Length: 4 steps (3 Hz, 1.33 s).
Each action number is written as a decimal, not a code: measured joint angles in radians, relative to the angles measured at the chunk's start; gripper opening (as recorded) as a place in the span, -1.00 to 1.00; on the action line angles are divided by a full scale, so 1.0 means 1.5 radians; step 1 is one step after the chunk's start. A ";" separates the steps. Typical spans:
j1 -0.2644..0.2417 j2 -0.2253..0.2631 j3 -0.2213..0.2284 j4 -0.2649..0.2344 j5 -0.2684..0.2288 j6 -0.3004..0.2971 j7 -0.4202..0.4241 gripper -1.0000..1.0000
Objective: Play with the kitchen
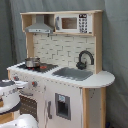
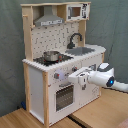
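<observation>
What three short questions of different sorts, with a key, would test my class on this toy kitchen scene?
1. True or false: a shiny metal pot stands on the stove of the tall white and light-wood toy kitchen.
2. Multiple choice: in both exterior views, the black curved faucet stands at (a) the stove, (b) the grey sink, (c) the oven door.
3. Fill in: in the second exterior view, the white robot arm's tool is at the kitchen's front, just below the ____.

Key
1. True.
2. b.
3. Countertop, beside the knobs and above the oven door.
</observation>
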<state>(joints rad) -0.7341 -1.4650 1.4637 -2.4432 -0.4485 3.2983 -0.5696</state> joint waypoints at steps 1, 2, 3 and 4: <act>0.014 0.000 -0.005 -0.046 0.000 -0.052 -0.002 1.00; 0.027 0.001 0.003 -0.057 0.001 -0.118 -0.002 1.00; -0.023 0.006 0.027 -0.053 0.006 -0.081 0.000 1.00; 0.015 0.005 -0.025 -0.073 0.006 -0.110 0.005 1.00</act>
<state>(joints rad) -0.7120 -1.4574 1.4261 -2.5524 -0.4394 3.1340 -0.5626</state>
